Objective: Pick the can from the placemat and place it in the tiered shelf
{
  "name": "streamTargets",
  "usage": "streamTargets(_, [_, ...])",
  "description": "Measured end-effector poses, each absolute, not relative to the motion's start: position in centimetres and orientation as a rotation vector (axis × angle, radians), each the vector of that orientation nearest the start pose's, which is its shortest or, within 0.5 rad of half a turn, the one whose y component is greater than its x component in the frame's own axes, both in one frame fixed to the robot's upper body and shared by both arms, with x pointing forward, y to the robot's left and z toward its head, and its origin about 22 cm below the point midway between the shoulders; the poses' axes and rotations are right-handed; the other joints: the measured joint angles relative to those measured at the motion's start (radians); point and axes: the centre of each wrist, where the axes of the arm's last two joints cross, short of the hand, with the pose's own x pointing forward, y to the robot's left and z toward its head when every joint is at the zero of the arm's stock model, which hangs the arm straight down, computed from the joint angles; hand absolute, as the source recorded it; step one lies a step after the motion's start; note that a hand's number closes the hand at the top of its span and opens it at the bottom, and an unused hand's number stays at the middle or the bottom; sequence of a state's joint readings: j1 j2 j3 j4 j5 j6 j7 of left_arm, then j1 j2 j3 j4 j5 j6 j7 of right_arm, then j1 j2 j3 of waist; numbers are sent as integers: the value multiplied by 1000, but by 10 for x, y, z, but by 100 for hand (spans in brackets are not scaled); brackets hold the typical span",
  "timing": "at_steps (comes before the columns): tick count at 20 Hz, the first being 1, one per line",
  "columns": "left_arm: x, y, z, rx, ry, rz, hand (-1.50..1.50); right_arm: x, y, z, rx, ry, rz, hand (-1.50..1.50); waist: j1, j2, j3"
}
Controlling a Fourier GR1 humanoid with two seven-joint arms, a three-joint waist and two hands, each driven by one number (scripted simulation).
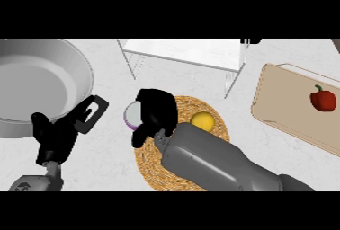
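My right hand point(154, 112) reaches forward across the woven placemat point(214, 117), fingers curled around the can point(132, 116) at the mat's left edge. My left hand point(56, 134) rests open beside the pot point(40, 81). The tiered shelf point(189, 51) stands beyond.

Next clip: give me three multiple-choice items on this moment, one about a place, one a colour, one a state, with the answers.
1. Where is the lemon?
A. on the placemat
B. in the pot
C. on the cutting board

2. What colour is the pepper?
A. green
B. red
C. yellow

3. What is the right hand doing?
A. resting open by the shelf
B. lying flat in the pot
C. curled round the can

Answers: 1 A, the lemon lies on the woven mat beside the forearm. 2 B, it shows red on the board. 3 C, its fingers wrap the can at the mat's left edge.
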State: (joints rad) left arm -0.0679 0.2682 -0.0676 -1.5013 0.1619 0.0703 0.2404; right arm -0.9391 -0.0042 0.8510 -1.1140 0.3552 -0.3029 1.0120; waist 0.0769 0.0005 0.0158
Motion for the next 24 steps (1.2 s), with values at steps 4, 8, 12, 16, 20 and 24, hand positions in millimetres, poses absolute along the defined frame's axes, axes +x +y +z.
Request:
streamTargets(4, [258,273,12,100,-1304,-74,0,301,48,138,-661,-1405,907,150,-8,-7,-1])
streamTargets(8, [255,277,11,108,-1288,-65,0,301,64,181,-742,-1549,856,150,-24,-16,-2])
streamTargets(12, [251,282,9,119,-1282,-49,0,301,76,226,-802,-1639,785,150,-45,-22,-2])
streamTargets(16, [248,284,9,132,-1277,-30,0,300,84,268,-847,-1690,711,150,-63,-24,-2])
streamTargets(20, [244,288,7,134,-1285,-24,0,304,86,305,-877,-1707,642,150,-76,-22,-1])
streamTargets(24, [246,289,11,129,-1285,-20,0,319,76,335,-914,-1702,560,150,-79,-17,-2])
